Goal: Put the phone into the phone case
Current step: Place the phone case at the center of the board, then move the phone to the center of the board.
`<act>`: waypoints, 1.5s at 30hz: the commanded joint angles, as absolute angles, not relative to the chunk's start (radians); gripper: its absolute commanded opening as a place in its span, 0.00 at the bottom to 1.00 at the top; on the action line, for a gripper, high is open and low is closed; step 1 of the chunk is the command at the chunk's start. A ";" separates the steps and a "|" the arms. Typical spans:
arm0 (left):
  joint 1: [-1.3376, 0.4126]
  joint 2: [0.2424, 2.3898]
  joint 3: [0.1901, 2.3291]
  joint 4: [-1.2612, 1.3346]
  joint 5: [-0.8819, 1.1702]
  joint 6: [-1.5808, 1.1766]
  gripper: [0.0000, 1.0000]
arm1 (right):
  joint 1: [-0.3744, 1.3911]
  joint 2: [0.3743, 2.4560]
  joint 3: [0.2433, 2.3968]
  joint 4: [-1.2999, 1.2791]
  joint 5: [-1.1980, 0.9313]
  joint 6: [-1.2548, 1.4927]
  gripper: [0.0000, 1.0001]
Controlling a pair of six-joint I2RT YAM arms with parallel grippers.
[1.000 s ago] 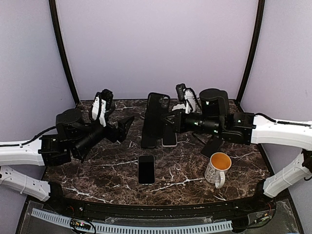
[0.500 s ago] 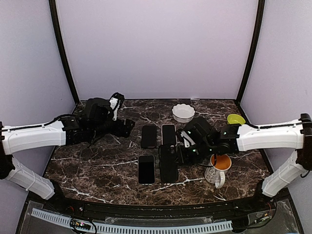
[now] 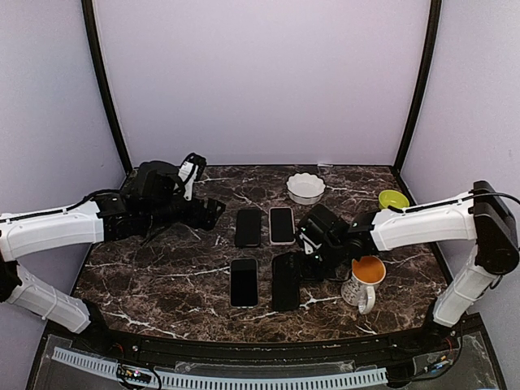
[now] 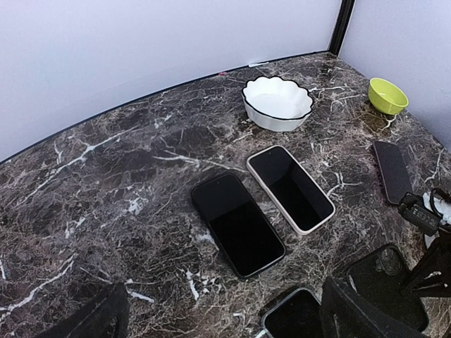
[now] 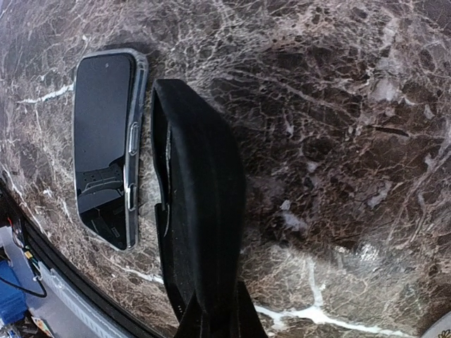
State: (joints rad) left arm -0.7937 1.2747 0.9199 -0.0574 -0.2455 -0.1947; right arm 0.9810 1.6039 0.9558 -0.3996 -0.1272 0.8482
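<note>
The black phone case [image 3: 285,282] lies near the table's front, camera hole to the rear, and also shows as a black phone case [image 5: 197,211] seen edge-on. My right gripper [image 3: 303,262] [image 5: 215,318] is shut on its rim. Just left of it a silver-edged phone [image 3: 244,282] [image 5: 106,148] lies face up. Behind them are a black phone [image 3: 248,227] [image 4: 237,224] and a white-edged phone [image 3: 281,225] [image 4: 289,188]. My left gripper [image 3: 213,213] [image 4: 225,331] hovers at the left, open and holding nothing, its fingers [image 4: 99,317] wide apart.
A mug [image 3: 363,280] with an orange inside stands just right of my right wrist. At the back are a white scalloped bowl [image 3: 306,187] [image 4: 277,102] and a small green bowl [image 3: 393,198] [image 4: 387,95]. Another dark phone [image 4: 392,170] lies near the right arm.
My right arm has brought the case down from upright at the back to the table beside the front phone. My left arm came down and its jaws opened wider.
</note>
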 commanded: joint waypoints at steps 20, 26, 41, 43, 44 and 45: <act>-0.787 1.238 0.914 -0.043 -0.236 -0.186 0.96 | 0.988 1.729 1.190 -0.636 0.103 0.841 0.37; -0.787 1.238 0.914 -0.044 -0.240 -0.182 0.96 | 1.058 1.826 1.389 -0.776 0.289 0.813 0.52; -0.787 1.224 0.911 -0.044 -0.228 -0.177 0.97 | 0.847 1.693 1.281 -0.766 0.697 0.946 0.99; -0.787 1.221 0.911 -0.043 -0.229 -0.174 0.97 | 0.814 1.651 1.201 -0.680 0.686 0.998 0.99; -0.787 1.218 0.910 -0.043 -0.226 -0.174 0.97 | 0.791 1.639 1.169 -0.643 0.662 1.023 0.99; -0.787 1.217 0.910 -0.041 -0.223 -0.173 0.97 | 0.769 1.631 1.142 -0.615 0.641 1.044 0.99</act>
State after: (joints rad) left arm -0.7937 1.2556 0.9195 -0.0574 -0.2344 -0.1871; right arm 0.8143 1.6867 1.2396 -0.7776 0.6350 0.9257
